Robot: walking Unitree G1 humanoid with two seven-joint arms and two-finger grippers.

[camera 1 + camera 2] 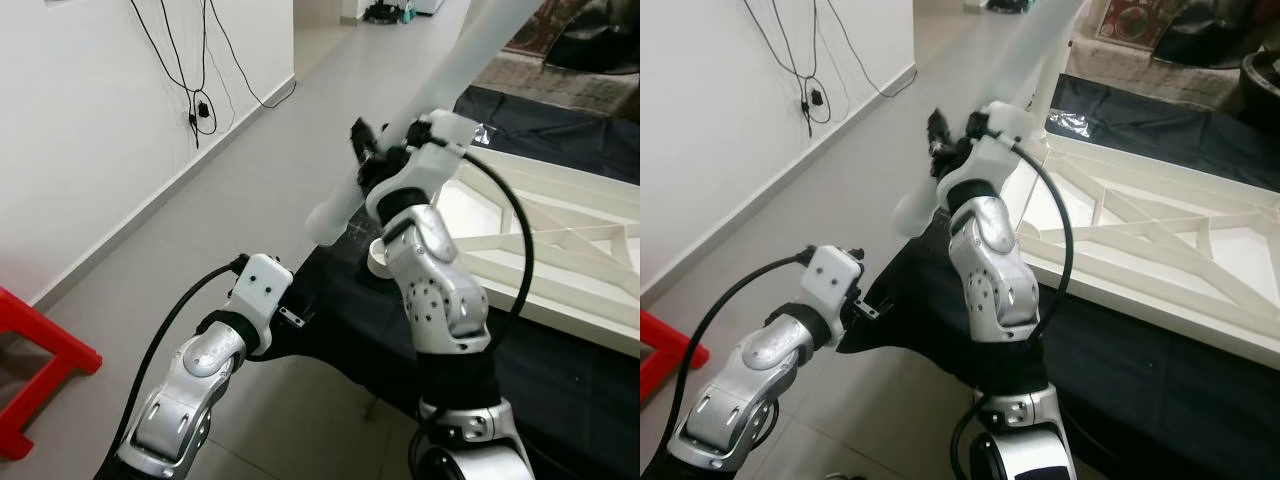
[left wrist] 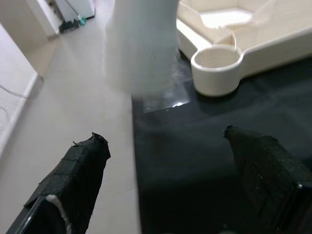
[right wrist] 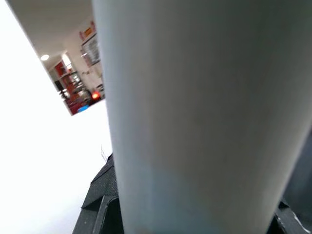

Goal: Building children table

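Observation:
A white table leg (image 1: 440, 80) hangs tilted in the air, and my right gripper (image 1: 366, 152) is shut on it near its lower end. That end hovers a little above and to the left of the round socket (image 1: 378, 260) at the near corner of the cream tabletop (image 1: 560, 230), which lies upside down with its ribs showing. In the right wrist view the leg (image 3: 204, 117) sits close between the black fingers (image 3: 102, 204). My left gripper (image 2: 163, 136) is open and holds nothing, low over the edge of the black cloth, with the socket (image 2: 217, 68) and the leg's end (image 2: 141, 44) ahead of it.
The tabletop rests on a black cloth (image 1: 560, 400) spread over a table above the grey floor. A red stool (image 1: 40, 370) stands at the left by the white wall, where black cables (image 1: 195, 110) hang. A patterned rug (image 1: 560, 60) lies at the far right.

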